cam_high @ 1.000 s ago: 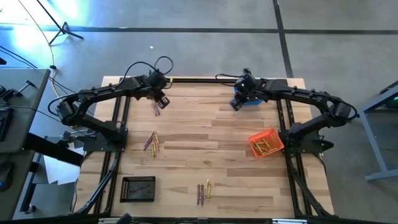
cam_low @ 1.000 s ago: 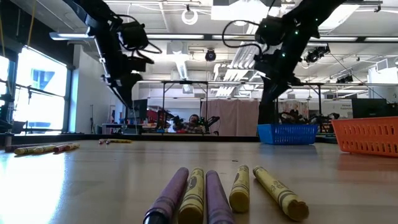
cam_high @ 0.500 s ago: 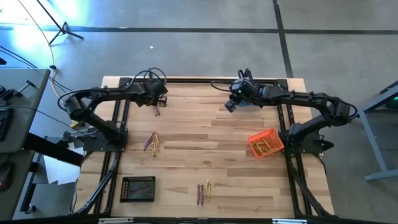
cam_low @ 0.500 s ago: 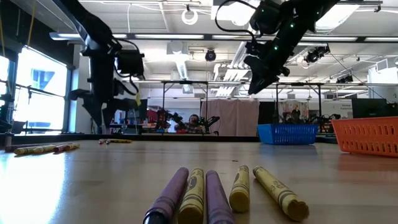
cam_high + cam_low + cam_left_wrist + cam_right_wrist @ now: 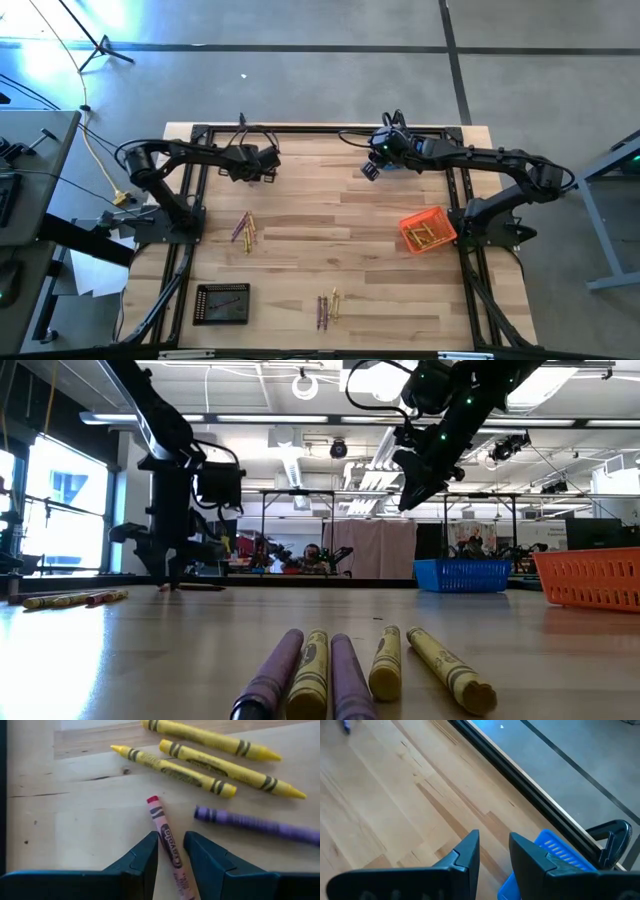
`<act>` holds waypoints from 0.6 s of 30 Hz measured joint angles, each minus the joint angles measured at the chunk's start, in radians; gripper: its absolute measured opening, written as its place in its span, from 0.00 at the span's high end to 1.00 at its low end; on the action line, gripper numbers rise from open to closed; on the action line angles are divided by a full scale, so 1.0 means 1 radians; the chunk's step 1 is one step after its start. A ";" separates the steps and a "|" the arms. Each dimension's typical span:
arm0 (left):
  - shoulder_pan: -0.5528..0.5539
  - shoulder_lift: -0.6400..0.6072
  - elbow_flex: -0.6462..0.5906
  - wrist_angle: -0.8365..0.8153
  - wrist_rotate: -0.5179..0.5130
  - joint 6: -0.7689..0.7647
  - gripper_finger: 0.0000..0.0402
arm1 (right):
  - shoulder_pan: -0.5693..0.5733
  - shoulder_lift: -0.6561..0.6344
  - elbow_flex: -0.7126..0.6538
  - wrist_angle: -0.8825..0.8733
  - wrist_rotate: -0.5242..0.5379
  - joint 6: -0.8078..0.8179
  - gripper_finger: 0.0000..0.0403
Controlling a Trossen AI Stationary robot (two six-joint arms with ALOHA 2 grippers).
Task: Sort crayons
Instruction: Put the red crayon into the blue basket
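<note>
Red crayon (image 5: 169,841) lying flat on table (image 5: 75,825), long axis running between left gripper (image 5: 170,851) fingers (image 5: 142,857), tip pointing away. Fingers slightly apart, straddling it. Right gripper (image 5: 494,851) raised by blue basket (image 5: 555,851), fingers narrowly apart, empty.

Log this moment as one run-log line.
left gripper: down at table, open astride red crayon | right gripper: open, empty, raised beside blue basket | yellow crayons, purple crayon: loose nearby

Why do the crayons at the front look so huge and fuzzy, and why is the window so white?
In the low view the camera sits at table height, so the nearest crayons loom large and go soft, while the blue basket farther back is sharper. The window on that view's left is washed out by daylight. In the left wrist view the red crayon between the left gripper looks crisp.
</note>
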 joint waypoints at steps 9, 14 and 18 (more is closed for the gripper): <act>-0.018 0.031 -0.001 -0.015 -0.017 -0.014 0.80 | 0.000 0.000 0.000 0.000 0.000 0.000 0.77; -0.018 0.034 0.000 -0.020 -0.015 0.009 0.94 | 0.000 0.000 0.000 -0.001 0.000 -0.002 0.77; -0.028 0.035 0.002 -0.022 -0.026 0.034 0.98 | 0.000 0.000 0.000 -0.008 0.000 -0.003 0.77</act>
